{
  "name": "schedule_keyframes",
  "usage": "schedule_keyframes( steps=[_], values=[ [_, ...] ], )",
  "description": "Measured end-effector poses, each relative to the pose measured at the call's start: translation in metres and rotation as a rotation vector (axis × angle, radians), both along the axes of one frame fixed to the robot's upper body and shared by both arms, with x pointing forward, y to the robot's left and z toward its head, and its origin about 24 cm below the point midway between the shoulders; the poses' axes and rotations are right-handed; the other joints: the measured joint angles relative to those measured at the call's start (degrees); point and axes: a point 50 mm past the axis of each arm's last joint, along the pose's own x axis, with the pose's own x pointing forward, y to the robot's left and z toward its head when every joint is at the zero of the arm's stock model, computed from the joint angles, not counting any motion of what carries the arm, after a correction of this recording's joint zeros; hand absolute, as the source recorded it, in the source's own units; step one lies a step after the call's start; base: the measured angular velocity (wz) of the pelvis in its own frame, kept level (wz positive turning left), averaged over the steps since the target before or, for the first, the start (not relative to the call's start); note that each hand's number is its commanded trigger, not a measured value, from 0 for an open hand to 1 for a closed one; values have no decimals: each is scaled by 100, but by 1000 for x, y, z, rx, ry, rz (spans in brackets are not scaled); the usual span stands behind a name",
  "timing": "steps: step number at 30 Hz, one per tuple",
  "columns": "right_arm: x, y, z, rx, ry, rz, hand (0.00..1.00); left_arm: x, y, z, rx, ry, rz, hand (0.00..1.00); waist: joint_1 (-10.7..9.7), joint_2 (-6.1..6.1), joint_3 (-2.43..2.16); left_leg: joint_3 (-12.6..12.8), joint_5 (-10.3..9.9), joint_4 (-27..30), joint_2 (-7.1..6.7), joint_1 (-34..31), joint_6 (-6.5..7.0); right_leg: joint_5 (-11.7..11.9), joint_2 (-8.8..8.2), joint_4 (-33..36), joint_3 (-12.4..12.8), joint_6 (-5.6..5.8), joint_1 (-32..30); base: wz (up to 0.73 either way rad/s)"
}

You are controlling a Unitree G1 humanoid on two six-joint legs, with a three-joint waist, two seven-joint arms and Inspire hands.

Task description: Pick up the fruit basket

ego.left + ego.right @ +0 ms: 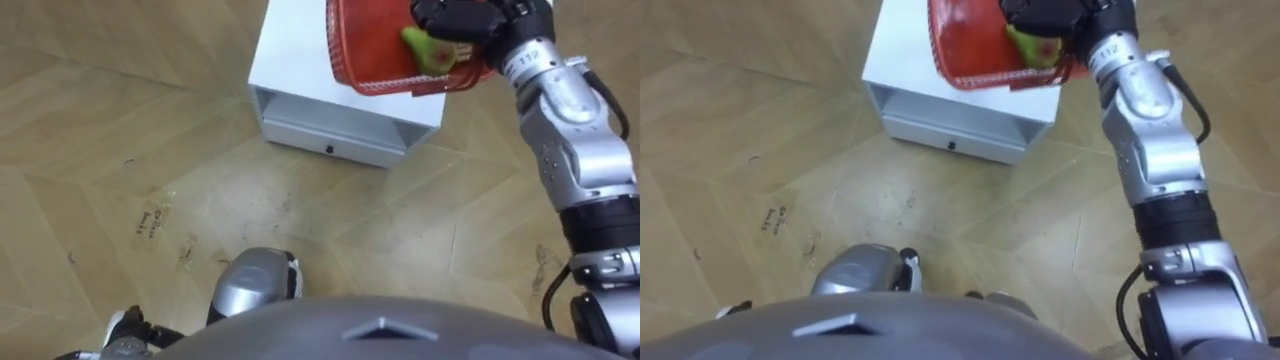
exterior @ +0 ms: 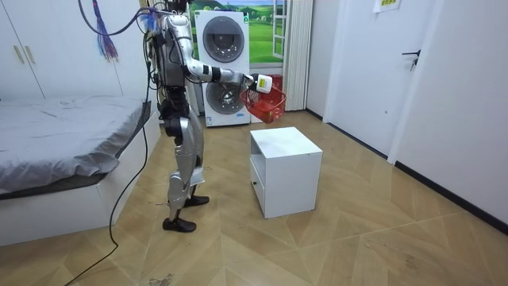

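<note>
Herringbone wood floor (image 2: 373, 238), dark skirting (image 2: 452, 193). White cabinet (image 2: 286, 171) mid-floor (open shelf over a shut drawer). Bed (image 2: 55, 127) with grey cover at the room view's left, white wardrobe doors (image 2: 24, 56) behind it. Stacked washing machines (image 2: 222, 48) at the back, white door (image 2: 432, 87) on the right.

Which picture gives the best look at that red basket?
The room view: it shows the whole basket, held clear above the white cabinet by the right hand. Both eye views are closer and reveal a green fruit inside, but their top edge cuts the basket off.
</note>
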Motion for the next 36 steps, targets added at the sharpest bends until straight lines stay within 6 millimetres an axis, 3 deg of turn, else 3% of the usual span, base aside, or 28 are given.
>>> schedule_keyframes(
  steps=[5,11,14,16,19,21,23,24,25,30,36],
  values=[
    [13,1,-8,11,52,-54,100,6,-3,-1,-23,3,-48,0,105,35,-6,-76,2,60,2,-152,-3,-2,-21,74,-96,-1,-127,9],
    [24,-6,-14,-13,101,-106,100,4,-3,-2,-43,23,-56,0,151,186,5,-150,4,153,-11,-365,1,-3,-22,117,-154,-1,-242,6],
    [22,-12,-21,-40,130,-135,100,1,-3,-2,-54,35,-52,0,219,201,11,-136,10,190,-27,-454,12,-102,-136,523,-174,2,-492,0],
    [20,-19,-29,-48,170,-165,100,1,-4,-2,-63,34,-47,0,255,200,21,-125,6,277,-97,-513,21,-255,-336,1131,-214,14,-776,5],
    [18,-22,-37,-81,203,-184,100,5,-5,-3,-83,37,-72,0,282,272,90,106,-66,429,-111,-506,133,-272,-642,2400,-54,28,-1328,-6],
    [22,-23,-36,-83,207,-194,100,13,-3,-2,-82,8,-72,0,290,321,158,78,-129,577,-106,-604,183,-271,-718,2903,132,87,-1733,-11],
    [30,-25,-26,-87,182,-197,100,27,-3,-1,-87,-35,-72,0,302,379,201,78,-164,786,-73,-885,173,-348,-698,2567,392,133,-2158,-7],
    [33,-28,-23,-97,178,-203,100,38,-2,0,-83,-67,-84,0,278,395,209,86,-174,906,-106,-1049,165,-172,-698,2044,521,117,-2333,19],
    [32,-31,-25,-104,190,-211,100,45,-2,1,-79,-85,-95,0,268,460,185,8,-232,1009,-80,-1143,127,51,-682,1930,474,67,-2339,17],
    [31,-37,-27,-31,214,-220,100,42,2,2,-75,-84,-82,0,285,494,161,-39,-200,995,77,-1216,21,141,-516,1726,336,-79,-2294,-1],
    [33,-42,-27,-10,226,-242,100,33,2,1,-86,-56,-75,0,280,473,141,-64,-165,897,105,-1204,-23,153,-473,1652,322,-99,-2284,1]
  ],
)
